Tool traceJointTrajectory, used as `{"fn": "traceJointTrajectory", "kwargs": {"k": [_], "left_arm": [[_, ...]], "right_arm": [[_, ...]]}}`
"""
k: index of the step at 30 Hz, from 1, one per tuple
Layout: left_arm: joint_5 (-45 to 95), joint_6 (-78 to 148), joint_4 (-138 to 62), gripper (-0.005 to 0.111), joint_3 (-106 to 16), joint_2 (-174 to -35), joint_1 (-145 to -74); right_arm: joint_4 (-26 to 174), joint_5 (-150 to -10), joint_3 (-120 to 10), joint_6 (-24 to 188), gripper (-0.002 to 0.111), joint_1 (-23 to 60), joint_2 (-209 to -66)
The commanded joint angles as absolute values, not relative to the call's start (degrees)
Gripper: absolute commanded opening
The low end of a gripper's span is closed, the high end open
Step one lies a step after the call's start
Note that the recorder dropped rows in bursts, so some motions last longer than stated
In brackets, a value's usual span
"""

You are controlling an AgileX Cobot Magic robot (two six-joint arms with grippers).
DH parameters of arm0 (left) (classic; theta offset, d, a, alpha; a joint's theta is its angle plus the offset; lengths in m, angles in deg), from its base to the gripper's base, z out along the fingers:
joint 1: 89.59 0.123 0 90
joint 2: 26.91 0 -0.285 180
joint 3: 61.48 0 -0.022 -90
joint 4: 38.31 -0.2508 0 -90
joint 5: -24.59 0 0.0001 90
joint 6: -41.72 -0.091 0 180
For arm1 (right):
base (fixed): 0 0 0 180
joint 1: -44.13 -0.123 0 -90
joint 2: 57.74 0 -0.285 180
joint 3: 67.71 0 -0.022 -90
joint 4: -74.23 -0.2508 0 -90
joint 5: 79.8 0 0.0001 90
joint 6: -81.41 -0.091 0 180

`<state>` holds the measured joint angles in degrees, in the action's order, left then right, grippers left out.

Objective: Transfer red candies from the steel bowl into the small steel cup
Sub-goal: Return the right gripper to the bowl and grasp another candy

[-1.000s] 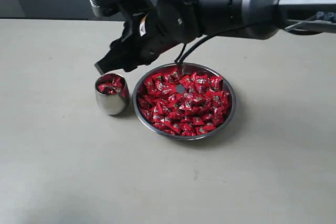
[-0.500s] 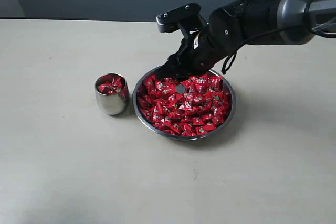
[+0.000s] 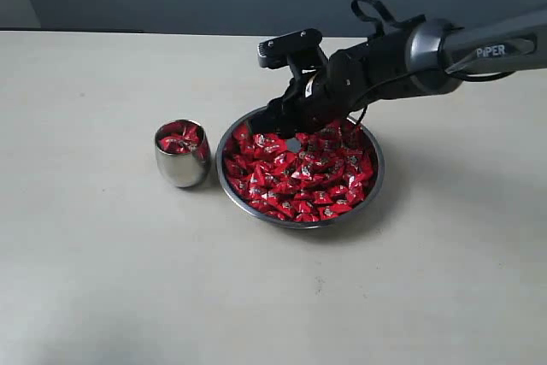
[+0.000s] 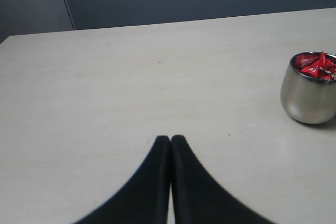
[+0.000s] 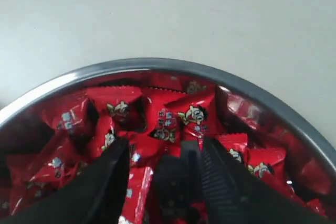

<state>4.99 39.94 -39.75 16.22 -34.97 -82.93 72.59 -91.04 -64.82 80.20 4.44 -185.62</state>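
Standing upright, cup (image 3: pixel 181 168) beside bowl (image 3: pixel 301 224) w/ candies (image 3: pixel 299 177).

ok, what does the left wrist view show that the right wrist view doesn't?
Left wrist only: the small steel cup, with red candies showing at its top, standing on the table, and the left gripper, its jaws shut together above bare tabletop.
Right wrist only: the steel bowl, full of candies, and the right gripper, jaws open, low over the pile.
Both: red candies in a steel vessel, and the same pale table.
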Motion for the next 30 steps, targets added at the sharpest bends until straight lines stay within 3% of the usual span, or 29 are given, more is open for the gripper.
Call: {"fn": "traceJointTrajectory", "kwargs": {"k": [1, 30], "left_arm": [[5.3, 40.03, -39.87, 0.0, 15.74, -34.69, -83.39], [5.3, 40.03, -39.87, 0.0, 15.74, -34.69, -83.39]], "right_arm": [[72.43, -91.66, -67.56, 80.1, 0.043, 4.76, -187.55], [68.2, -88.48, -69.76, 79.94, 0.043, 7.41, -192.89]]}}
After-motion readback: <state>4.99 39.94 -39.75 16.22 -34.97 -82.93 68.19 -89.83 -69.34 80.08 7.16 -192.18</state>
